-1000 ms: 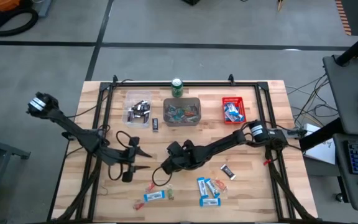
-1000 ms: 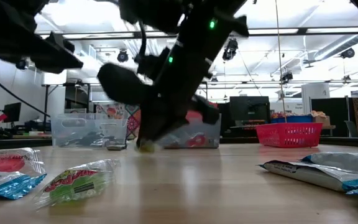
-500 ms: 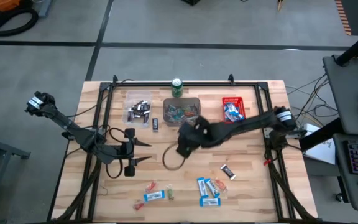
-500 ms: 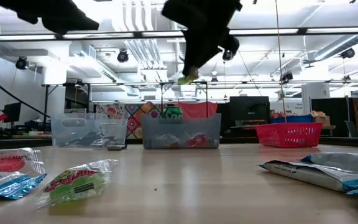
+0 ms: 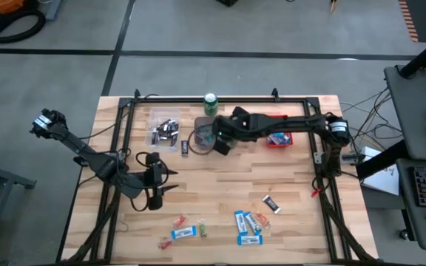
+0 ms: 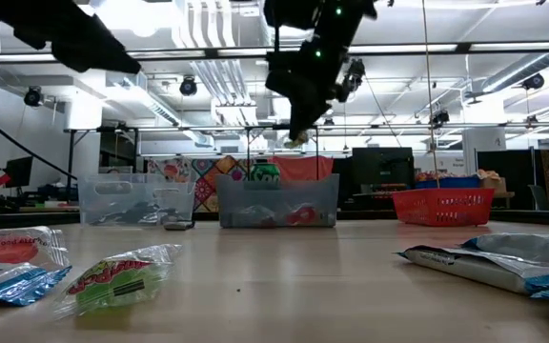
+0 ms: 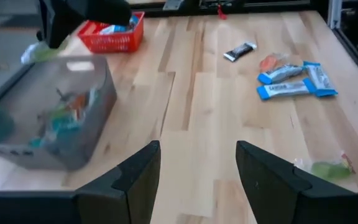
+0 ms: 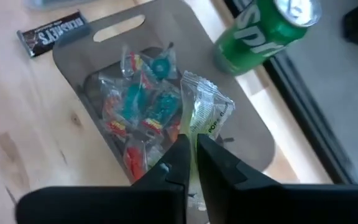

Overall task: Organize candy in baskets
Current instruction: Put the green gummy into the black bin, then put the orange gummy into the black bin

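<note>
My right gripper (image 5: 215, 139) hovers over the grey basket (image 5: 234, 141), shut on a green-and-clear wrapped candy (image 8: 205, 115); the low view shows the candy (image 6: 297, 141) well above the basket (image 6: 277, 200). Small red and teal sweets lie inside that basket (image 8: 104, 37). The clear basket (image 5: 165, 127), holding dark bars, and the red basket (image 5: 287, 140), holding blue bars, flank it along the far edge. My left gripper (image 5: 161, 186) is open above bare wood left of centre. Loose candy (image 5: 248, 224) lies near the near edge. My right gripper pinches the green candy's wrapper at its upper end (image 8: 194, 134) between its two fingers, which point down over the basket. The rest of the wrapper sticks out beyond the fingertips. The candy is lifted clear and touches neither basket nor table.
A green drink can (image 5: 211, 103) stands just beyond the grey basket. A dark mini bar (image 5: 185, 148) lies between the clear and grey baskets, another (image 5: 271, 202) toward the near right. Red, green and blue pieces (image 5: 185, 229) lie near the near edge. Black frame rails border the table.
My right gripper rose from the table's middle with the green candy, swung toward the far edge, and now hangs over the grey basket. It stayed shut on the candy throughout, and the candy went from table height to lifted clear.
</note>
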Motion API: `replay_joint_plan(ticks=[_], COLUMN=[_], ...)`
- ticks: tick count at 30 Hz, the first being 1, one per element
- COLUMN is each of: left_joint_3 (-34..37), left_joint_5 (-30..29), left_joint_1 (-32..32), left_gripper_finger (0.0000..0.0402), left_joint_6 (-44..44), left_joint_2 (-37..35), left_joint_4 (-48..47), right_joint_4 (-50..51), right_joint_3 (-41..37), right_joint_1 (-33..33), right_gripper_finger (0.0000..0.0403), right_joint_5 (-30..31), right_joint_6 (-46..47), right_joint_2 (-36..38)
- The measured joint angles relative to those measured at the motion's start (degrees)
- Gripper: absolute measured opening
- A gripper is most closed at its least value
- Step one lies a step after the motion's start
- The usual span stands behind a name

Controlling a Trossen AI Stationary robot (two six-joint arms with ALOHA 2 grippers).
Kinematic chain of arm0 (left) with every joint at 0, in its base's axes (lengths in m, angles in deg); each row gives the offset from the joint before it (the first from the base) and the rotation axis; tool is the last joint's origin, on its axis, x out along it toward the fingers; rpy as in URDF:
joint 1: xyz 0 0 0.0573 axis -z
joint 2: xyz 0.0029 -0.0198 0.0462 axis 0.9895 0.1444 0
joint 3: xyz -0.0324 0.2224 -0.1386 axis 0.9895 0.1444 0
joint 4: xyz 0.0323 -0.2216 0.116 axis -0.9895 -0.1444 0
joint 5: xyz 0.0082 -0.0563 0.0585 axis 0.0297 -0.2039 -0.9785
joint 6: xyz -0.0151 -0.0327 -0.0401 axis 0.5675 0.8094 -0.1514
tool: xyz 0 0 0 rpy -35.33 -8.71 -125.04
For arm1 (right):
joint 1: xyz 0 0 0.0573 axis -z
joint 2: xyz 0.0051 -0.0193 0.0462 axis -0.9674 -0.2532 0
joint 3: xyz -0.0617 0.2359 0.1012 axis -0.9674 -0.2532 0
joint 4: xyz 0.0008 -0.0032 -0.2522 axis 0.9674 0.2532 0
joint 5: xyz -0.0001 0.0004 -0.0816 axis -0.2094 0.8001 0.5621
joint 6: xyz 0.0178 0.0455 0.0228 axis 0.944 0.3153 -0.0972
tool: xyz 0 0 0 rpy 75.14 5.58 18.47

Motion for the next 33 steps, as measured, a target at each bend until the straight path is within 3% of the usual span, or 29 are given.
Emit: replay_joint_plan(ticks=[12,16,21,24,33], left_joint_3=[0.6,0.5,-1.3,-3.2,-13.5], left_joint_5=[0.0,0.8,12.0,15.8,18.4], left_joint_1=[0.0,0.3,0.9,2.1,5.8], left_gripper_finger=[0.0193,0.0193,0.0193,0.0193,0.0193], left_joint_6=[11.8,16.2,22.6,25.6,32.3], left_joint_2=[0.3,3.0,8.7,13.1,27.4], left_joint_4=[-0.3,-0.2,-0.1,-0.5,-10.9], right_joint_4=[-0.1,0.0,0.7,0.7,0.2], right_joint_3=[-3.1,-3.3,-4.5,-6.7,-17.3], right_joint_1=[4.7,3.0,-1.0,-4.2,-13.9], right_gripper_finger=[0.0135,0.014,0.0138,0.0137,0.0137], right_joint_5=[-3.2,-7.1,-11.8,-12.7,-11.6], right_joint_6=[-3.1,-3.9,-4.4,-4.1,3.8], right_joint_2=[0.0,1.1,4.5,7.6,18.0])
